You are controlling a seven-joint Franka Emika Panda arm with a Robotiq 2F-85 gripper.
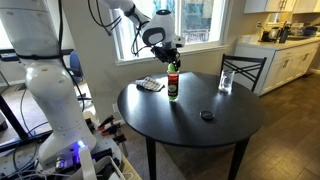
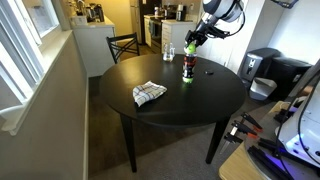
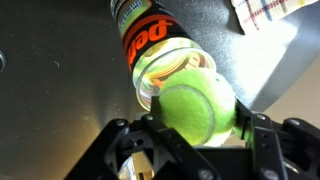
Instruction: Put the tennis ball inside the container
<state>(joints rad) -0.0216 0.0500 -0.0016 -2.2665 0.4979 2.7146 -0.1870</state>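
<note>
Dark round table (image 1: pixel 185 125) beside bright window (image 1: pixel 195 20); floor (image 1: pixel 290 140) perhaps wood.

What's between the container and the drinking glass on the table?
Bare tabletop, seen in an exterior view: nothing between the container and the drinking glass. The black disc lies off that line.

Your tool (image 1: pixel 172 60) hangs right above the container (image 1: pixel 173 88), whose narrow mouth leaves the tennis ball (image 3: pixel 195 110) hardly any clearance. The cloth (image 1: pixel 150 85) lies near. The glass (image 1: pixel 226 82) and black disc (image 1: pixel 206 115) stand well apart on open surface (image 1: pixel 190 135).
</note>
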